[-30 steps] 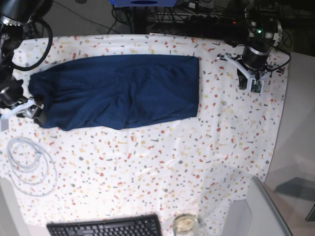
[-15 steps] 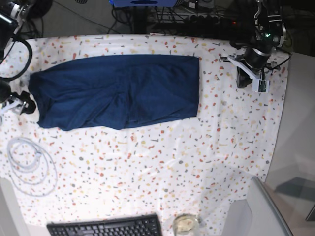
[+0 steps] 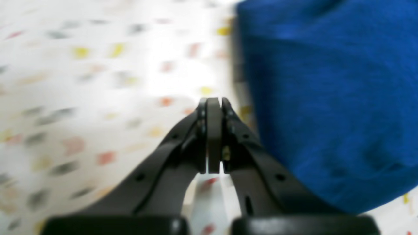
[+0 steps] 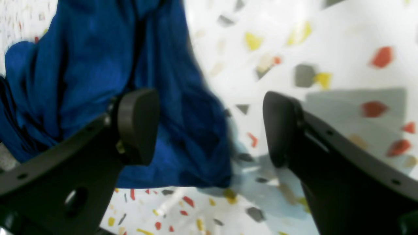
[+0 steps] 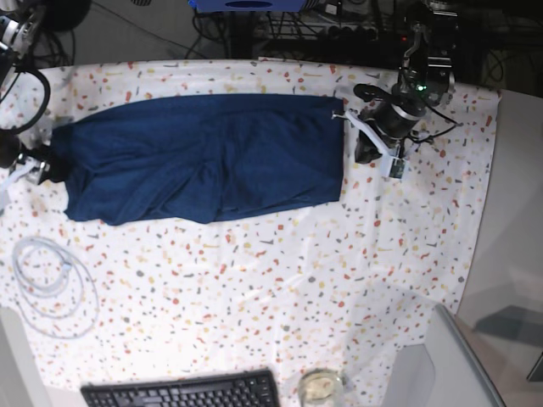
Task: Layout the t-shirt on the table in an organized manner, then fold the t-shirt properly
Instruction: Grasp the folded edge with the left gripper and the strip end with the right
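- Currently the t-shirt (image 5: pixel 204 157) lies spread across the far half of the table (image 5: pixel 339 280), its long edges folded inward into a band; I judge the layout and side folds done.
- Remaining, in my judgement: fold the band end to end and smooth the creases near its middle.
- My left gripper (image 3: pixel 214 107) is clenched on nothing, just beside the shirt's edge near the table's far corner.
- My right gripper (image 4: pixel 210 127) is released, jaws wide, straddling the shirt's opposite end without grasping it.
- Count: one t-shirt, one table, two grippers.
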Tool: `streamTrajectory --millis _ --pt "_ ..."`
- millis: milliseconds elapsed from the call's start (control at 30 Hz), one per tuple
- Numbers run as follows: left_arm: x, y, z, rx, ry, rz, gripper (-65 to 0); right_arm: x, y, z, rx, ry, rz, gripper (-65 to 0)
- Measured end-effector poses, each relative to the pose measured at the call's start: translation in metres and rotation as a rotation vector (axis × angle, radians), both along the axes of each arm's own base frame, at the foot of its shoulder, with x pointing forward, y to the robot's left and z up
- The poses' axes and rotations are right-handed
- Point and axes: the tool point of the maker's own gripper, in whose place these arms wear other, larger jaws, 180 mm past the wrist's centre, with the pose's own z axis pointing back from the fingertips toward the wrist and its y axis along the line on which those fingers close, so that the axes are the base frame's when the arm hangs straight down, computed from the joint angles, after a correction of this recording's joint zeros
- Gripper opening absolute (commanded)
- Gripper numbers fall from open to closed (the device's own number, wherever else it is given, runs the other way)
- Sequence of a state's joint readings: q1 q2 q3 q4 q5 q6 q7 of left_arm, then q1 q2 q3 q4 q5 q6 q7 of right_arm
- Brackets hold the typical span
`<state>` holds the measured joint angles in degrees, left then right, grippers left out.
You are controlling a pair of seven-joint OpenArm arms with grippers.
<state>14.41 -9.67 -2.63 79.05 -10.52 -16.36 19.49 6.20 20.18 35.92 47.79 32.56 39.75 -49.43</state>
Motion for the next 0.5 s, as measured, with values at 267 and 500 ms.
streamTrajectory --millis 267,500 --pt "0.021 -0.025 -0.002 -0.036 -0.071 -0.053 -65.0 0.006 0.024 0.001 0.009 -0.018 0.041 -18.3" --pt "0.040 -0.033 -0.010 -0.060 -0.064 -0.030 -65.0 0.005 0.035 0.000 0.029 -0.002 0.060 -18.2"
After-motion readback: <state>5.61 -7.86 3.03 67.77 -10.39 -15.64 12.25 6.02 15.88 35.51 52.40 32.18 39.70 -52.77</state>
